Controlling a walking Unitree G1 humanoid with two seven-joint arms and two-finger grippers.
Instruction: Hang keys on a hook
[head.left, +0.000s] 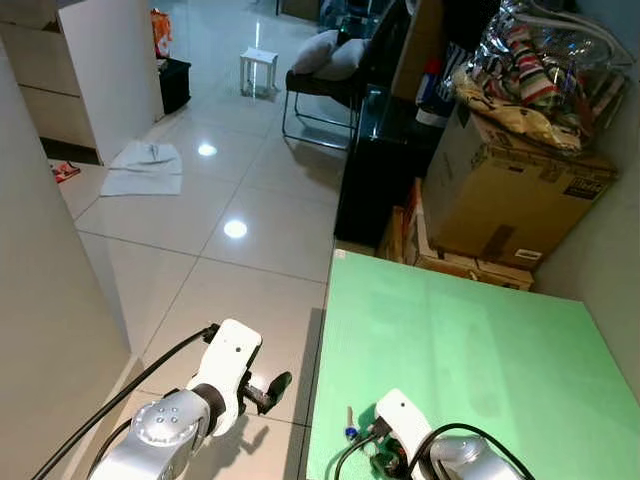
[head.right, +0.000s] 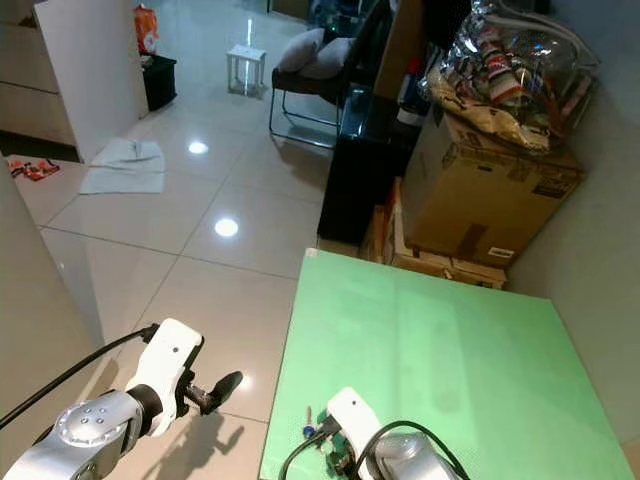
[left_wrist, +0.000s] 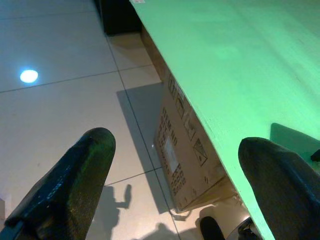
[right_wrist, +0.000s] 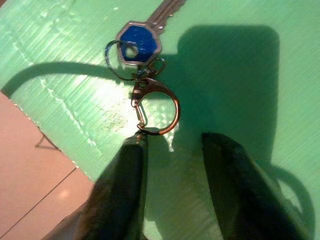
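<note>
1. Key (right_wrist: 141, 42) with blue head lying flat on the green tabletop (head.left: 470, 350), near the table's front left corner, close to the edge; blade pointing away from the fingers in the right wrist view.
2. Small silver ring (right_wrist: 116, 56) threaded through the key head; copper-coloured clasp ring (right_wrist: 156, 107) linked to it, lying on the surface between key and fingers.
3. Same key seen from the head camera as a small blue spot (head.left: 350, 432) just left of the right arm's wrist.
4. Right gripper (right_wrist: 172, 145) low over the tabletop, directly behind the clasp ring; two black fingers (right_wrist: 122, 185) spread apart, nothing between them. One fingertip at or touching the clasp ring's near end; contact not certain.
5. Left gripper (left_wrist: 175, 165) held out over the tiled floor (head.left: 250, 240), left of the table edge; fingers (left_wrist: 70, 185) wide apart and holding nothing.
6. Cardboard box (left_wrist: 182, 150) under the table's edge, printed side facing the left wrist camera.
7. Beyond the table: large cardboard carton (head.left: 510, 190) with clear plastic-wrapped goods (head.left: 540, 60) on top, black cabinet (head.left: 375, 150), chair with cushions (head.left: 325, 70), small white stool (head.left: 258, 70), white cloth (head.left: 145, 167) on the floor.
8. Hook not identifiable in any view.
</note>
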